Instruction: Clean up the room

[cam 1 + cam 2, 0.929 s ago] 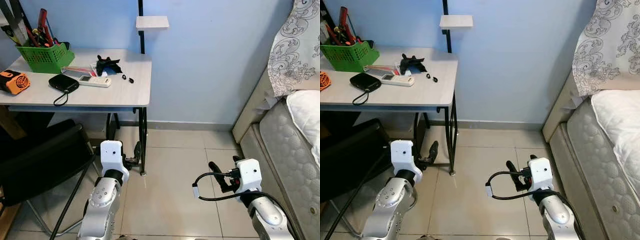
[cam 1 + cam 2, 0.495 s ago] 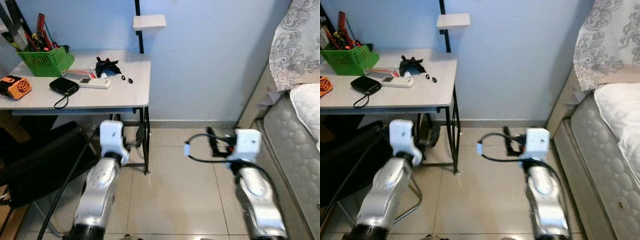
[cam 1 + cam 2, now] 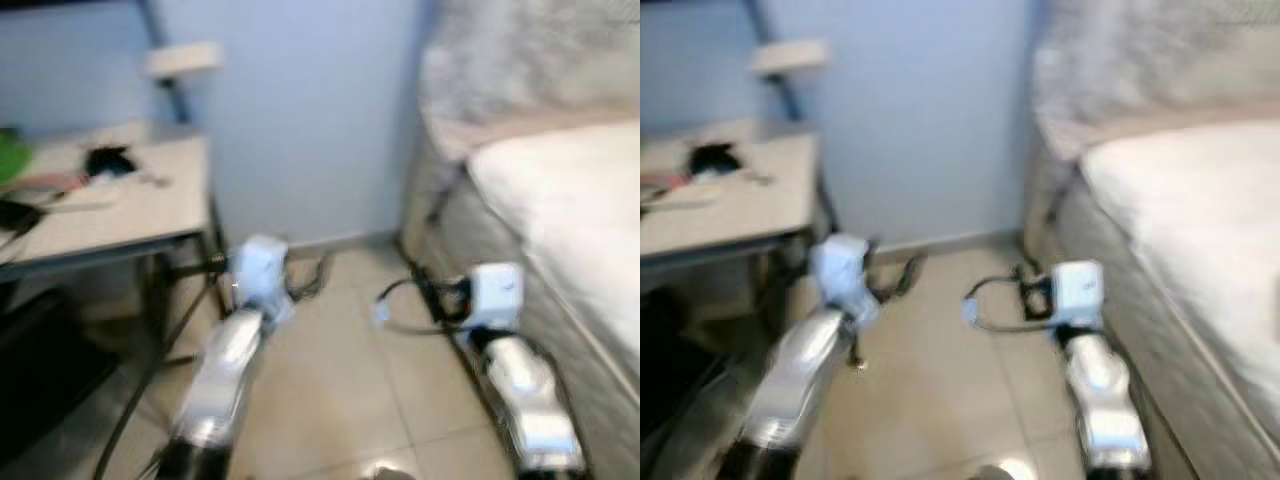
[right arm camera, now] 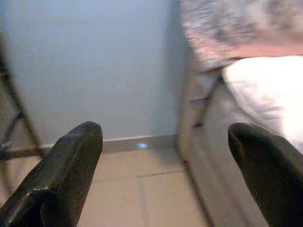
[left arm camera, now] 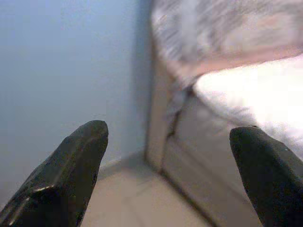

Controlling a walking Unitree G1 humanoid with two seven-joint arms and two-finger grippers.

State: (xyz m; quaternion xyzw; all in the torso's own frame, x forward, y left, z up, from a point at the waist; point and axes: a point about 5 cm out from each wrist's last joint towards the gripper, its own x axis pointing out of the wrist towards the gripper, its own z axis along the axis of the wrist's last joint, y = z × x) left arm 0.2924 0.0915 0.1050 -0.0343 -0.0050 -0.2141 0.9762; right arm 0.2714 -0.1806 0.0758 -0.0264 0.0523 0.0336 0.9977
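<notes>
**Between desk and bed, both pincers empty**

Blue wall (image 3: 310, 110) fills the background, with pale floor tiles (image 3: 330, 400) beneath it, and everything is smeared, as it would be if my head were swinging. At my left stands the desk (image 3: 120, 215), a small white shelf (image 3: 182, 58) on a black post above its far corner. Clutter sits on the desk top: a dark object (image 3: 108, 160) near the back edge and paler things toward its left edge, too blurred to name. At my right is the bed (image 3: 1200, 210), white bedding on top, a patterned cover (image 3: 520, 60) at its head end.

My left pincer (image 5: 165, 175) is spread wide and holds nothing; it looks along the wall toward the bed's corner. My right pincer (image 4: 165, 179) is equally wide and empty, held high over the tiles just beside the mattress edge. I judge both arms are carried forward and open because nothing is chosen yet: the tidying lies on the desk top or the bed.
</notes>
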